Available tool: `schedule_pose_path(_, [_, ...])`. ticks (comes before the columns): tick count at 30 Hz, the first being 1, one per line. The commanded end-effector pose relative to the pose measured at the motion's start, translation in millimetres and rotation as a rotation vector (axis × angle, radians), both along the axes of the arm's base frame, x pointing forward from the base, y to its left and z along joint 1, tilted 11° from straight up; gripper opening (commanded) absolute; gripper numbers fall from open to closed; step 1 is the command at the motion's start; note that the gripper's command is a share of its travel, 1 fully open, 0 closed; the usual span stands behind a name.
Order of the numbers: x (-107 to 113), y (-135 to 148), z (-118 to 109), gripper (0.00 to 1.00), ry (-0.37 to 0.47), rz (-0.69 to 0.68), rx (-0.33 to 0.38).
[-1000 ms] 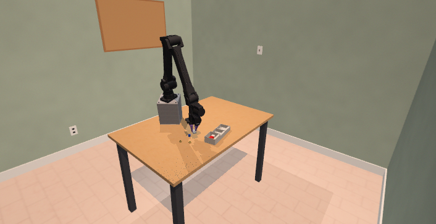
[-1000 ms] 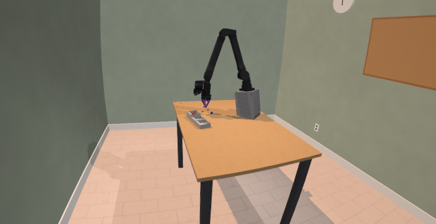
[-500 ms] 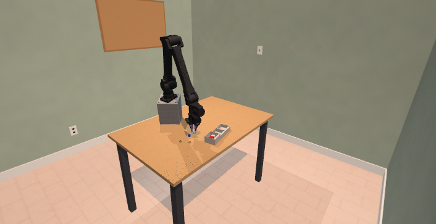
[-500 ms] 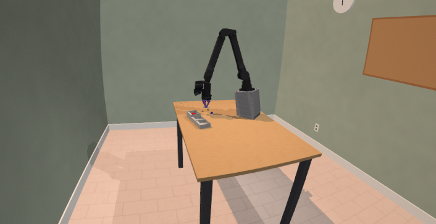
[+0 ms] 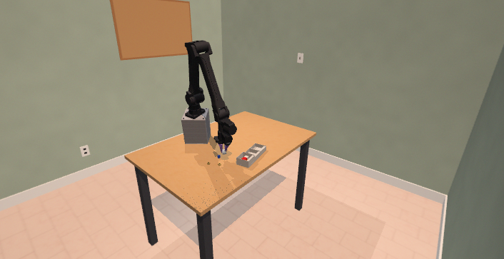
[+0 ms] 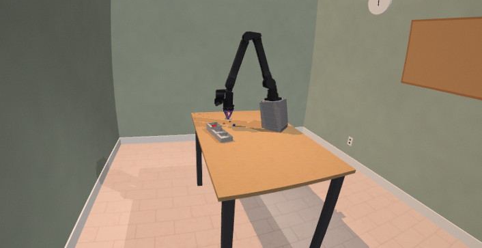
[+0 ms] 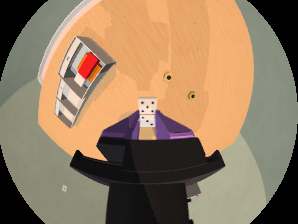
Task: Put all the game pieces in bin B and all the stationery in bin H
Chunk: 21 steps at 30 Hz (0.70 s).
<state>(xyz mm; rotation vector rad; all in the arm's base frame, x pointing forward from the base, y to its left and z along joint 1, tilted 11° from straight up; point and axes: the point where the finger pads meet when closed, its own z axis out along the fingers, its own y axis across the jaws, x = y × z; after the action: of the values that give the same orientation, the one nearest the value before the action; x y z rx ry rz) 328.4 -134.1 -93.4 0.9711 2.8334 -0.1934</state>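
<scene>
My gripper is shut on a white domino with dark pips and holds it a little above the table; it also shows in the top view and the exterior view. The grey bin row lies to the gripper's side, seen also in the wrist view and in the exterior view. Its near compartment holds a red piece and an orange piece beside it. I cannot read the bin letters. Two small dark things lie on the table beyond the domino. A small blue piece stands near the gripper.
The arm's grey base block stands at the table's back edge. The bin row lies near the table's side edge.
</scene>
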Motion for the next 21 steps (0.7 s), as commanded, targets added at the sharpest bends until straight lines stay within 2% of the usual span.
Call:
schedule_pose_path(1, [22.6,-4.5,18.3,0.20,-0.052,-0.002,-0.020])
schedule_pose_path(21, [25.2,-4.3,20.4,0.20,-0.053,0.000,-0.020])
